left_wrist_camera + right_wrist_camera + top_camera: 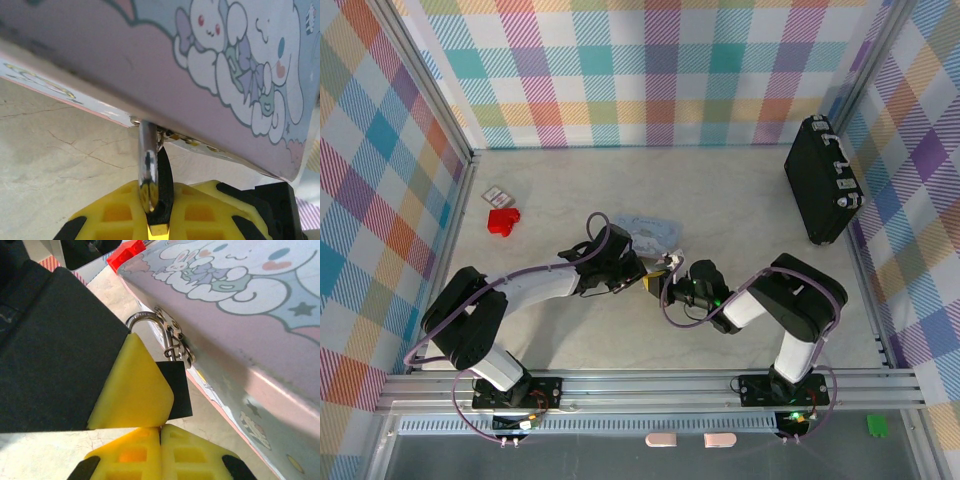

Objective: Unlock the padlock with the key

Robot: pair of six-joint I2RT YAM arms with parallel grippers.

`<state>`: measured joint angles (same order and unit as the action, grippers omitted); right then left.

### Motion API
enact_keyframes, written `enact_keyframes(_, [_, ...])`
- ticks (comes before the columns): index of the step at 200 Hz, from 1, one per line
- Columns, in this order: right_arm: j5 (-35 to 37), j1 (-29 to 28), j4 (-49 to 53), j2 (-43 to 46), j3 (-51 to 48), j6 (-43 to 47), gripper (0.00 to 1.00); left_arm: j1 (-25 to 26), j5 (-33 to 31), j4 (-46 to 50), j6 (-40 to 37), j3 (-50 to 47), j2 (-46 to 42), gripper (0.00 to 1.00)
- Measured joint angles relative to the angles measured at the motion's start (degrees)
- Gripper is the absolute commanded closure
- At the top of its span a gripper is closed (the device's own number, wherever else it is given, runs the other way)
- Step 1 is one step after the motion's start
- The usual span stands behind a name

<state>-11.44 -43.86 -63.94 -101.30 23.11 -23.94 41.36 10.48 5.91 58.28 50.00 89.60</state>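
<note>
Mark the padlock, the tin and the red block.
padlock (176, 390), right wrist view, on its dark body.
tin (235, 325), right wrist view, on the printed lid.
red block (503, 220), top external view, on its upper face.

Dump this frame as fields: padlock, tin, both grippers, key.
tin: pale blue, cartoon print, mid-table
padlock: shackle through the tin's hasp
left gripper: shut on padlock body
right gripper: shut, pads together, close to padlock
key: cannot tell whether held
clutter: red block, black case, both away from the arms
</note>
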Motion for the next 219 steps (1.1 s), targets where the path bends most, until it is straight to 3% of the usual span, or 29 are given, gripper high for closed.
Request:
enact_keyframes(33, [-0.15, 0.20, -0.68, -1.01, 0.33, -3.93, 1.00, -0.02, -0.44, -0.07, -2.25, -0.17, 0.00, 0.84])
enact_keyframes(49, [0.42, 0.44, 0.33, -1.27, 1.01, -5.75, 1.00, -0.07, -1.20, -0.72, -2.86, -0.76, 0.00, 0.69])
enact_keyframes(83, [2.43, 1.03, 2.49, -2.93, 0.94, -8.37, 1.00, -0.26, -1.86, -3.28, -5.03, -1.14, -0.85, 0.59])
enact_keyframes(125, [3.23, 1.20, 5.05, -2.89, 1.01, -8.94, 1.00, -2.36, -6.49, -1.75, -9.57, -0.96, -6.21, 0.38])
enact_keyframes(178, [2.95, 1.60, 8.09, -2.01, 1.01, -10.36, 1.00, -8.52, -11.91, 7.58, -18.36, 8.50, -4.39, 0.32])
enact_keyframes(219, [1.75, 2.36, 10.38, -0.09, 1.01, -10.95, 0.75, -10.12, -14.27, 13.07, -23.43, 17.42, 5.31, 0.31])
